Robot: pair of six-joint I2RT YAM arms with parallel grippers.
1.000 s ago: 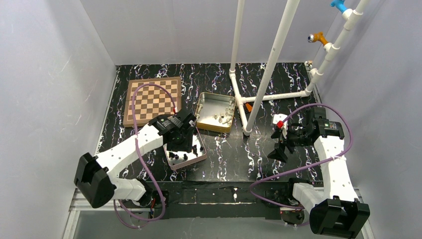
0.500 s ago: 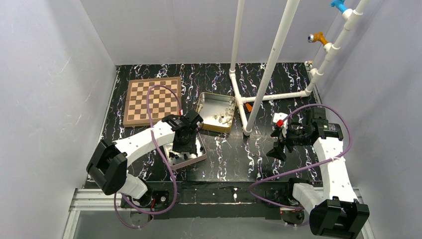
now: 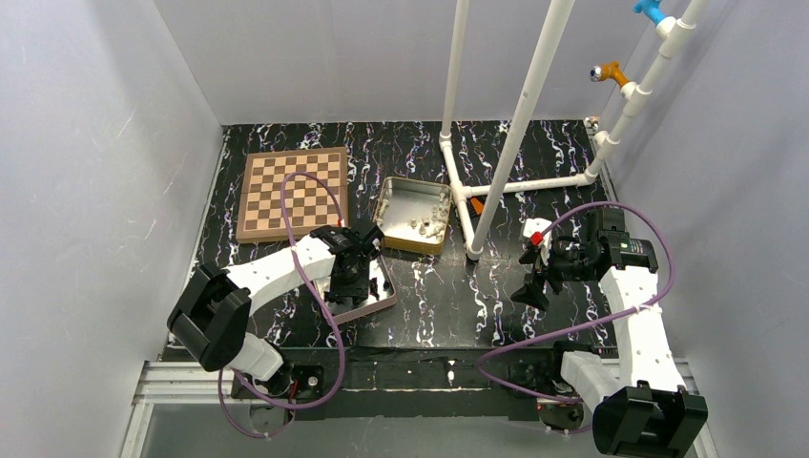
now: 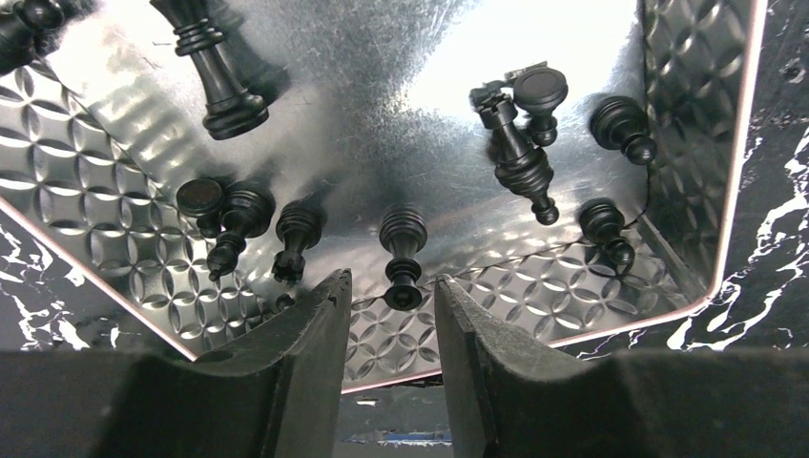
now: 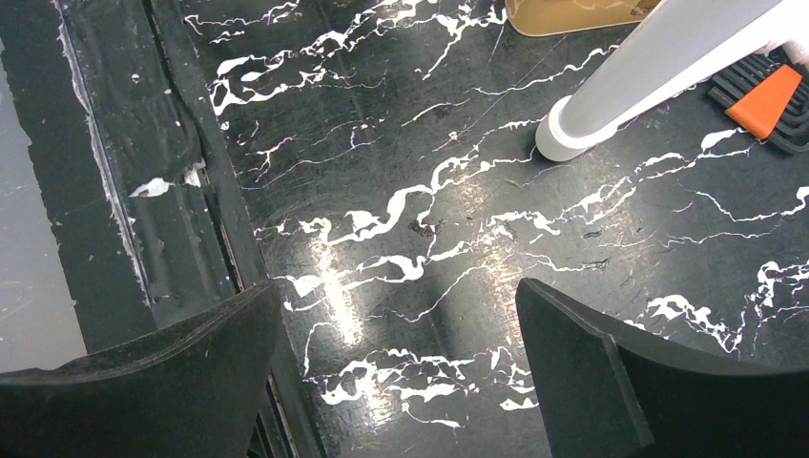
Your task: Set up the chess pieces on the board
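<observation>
Board (image 3: 293,194), upper left, looks bare; chess pieces (image 4: 403,250) all in tin (image 4: 687,143). L gripper (image 4: 391,282) fingers apart, nothing gripped; R gripper (image 5: 401,372) open over worktop (image 5: 429,124). Setup barely begun.

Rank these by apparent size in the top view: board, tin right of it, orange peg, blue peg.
Largest: board.
Then: tin.
Smallest: orange peg and blue peg, which look alike, so unranked.

Shiny embossed metal tin (image 4: 114,181) holds glossy chess pieces (image 4: 402,250).
</observation>
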